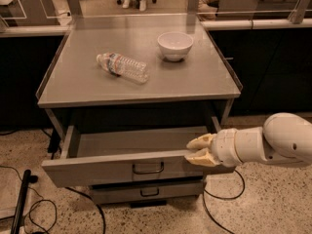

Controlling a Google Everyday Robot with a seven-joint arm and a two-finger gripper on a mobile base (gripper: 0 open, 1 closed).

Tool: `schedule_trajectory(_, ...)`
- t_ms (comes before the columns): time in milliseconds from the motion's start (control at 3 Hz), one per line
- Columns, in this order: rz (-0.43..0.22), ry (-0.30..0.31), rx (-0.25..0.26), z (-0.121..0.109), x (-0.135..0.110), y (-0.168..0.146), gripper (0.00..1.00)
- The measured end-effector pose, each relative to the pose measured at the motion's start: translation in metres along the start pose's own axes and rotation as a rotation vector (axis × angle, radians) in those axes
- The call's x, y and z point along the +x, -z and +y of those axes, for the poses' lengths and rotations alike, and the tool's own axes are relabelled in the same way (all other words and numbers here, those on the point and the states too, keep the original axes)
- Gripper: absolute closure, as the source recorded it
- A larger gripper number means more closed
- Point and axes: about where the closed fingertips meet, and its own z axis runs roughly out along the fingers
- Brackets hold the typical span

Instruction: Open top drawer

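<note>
The top drawer point(97, 170) of the grey metal cabinet stands pulled out, its shallow grey tray point(131, 143) bare inside. A dark bail handle point(148, 168) sits mid-front. My gripper point(195, 150) reaches in from the right on a white arm, its cream fingers point(201, 141) straddling the drawer's front top edge near its right end, one finger above the edge and one in front of it.
A narrower drawer front point(146, 191) with a small handle sits shut below. On the cabinet top point(73, 82) lie a clear plastic bottle point(123, 67) on its side and a white bowl point(175, 45). Cables point(73, 204) trail on the speckled floor. Dark benches flank both sides.
</note>
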Motion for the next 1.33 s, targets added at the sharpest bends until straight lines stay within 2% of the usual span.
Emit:
schedule_trajectory(667,0.000,0.000,0.000,0.0000,0.0000,0.0000,0.12)
schedule_trajectory(1000,0.000,0.000,0.000,0.0001,0.0000,-0.0001,0.10)
schedule_trajectory(1333,0.004,-0.007,0.001,0.0058,0.0056,0.0038,0.41)
